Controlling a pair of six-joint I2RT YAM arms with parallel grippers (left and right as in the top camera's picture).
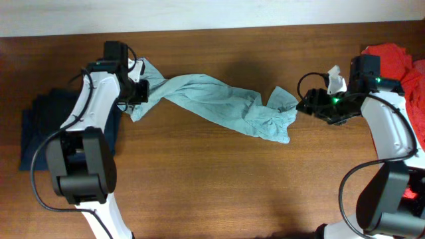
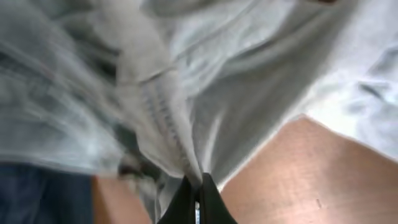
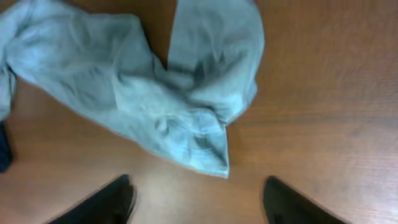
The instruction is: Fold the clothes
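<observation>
Grey-blue T-shirt (image 1: 212,101), one, twisted rope-like across the tabletop (image 1: 219,192), long axis left-right, sloping down toward the right. One navy garment (image 1: 33,126) at the left edge, partly under the left arm. One red shirt (image 1: 392,56) at the right edge, partly behind the right arm. Two pincers: left pincer (image 1: 136,93) clamped on the T-shirt's left end, right pincer (image 1: 300,105) spread wide, empty, just beside its right end.

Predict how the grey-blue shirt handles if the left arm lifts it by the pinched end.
Probably floppy: the grey-blue shirt lies twisted and rumpled across the table, so it should drape and trail. Likely light: the left gripper holds it by a thin pinch. It may slide easily on the smooth wood.
</observation>
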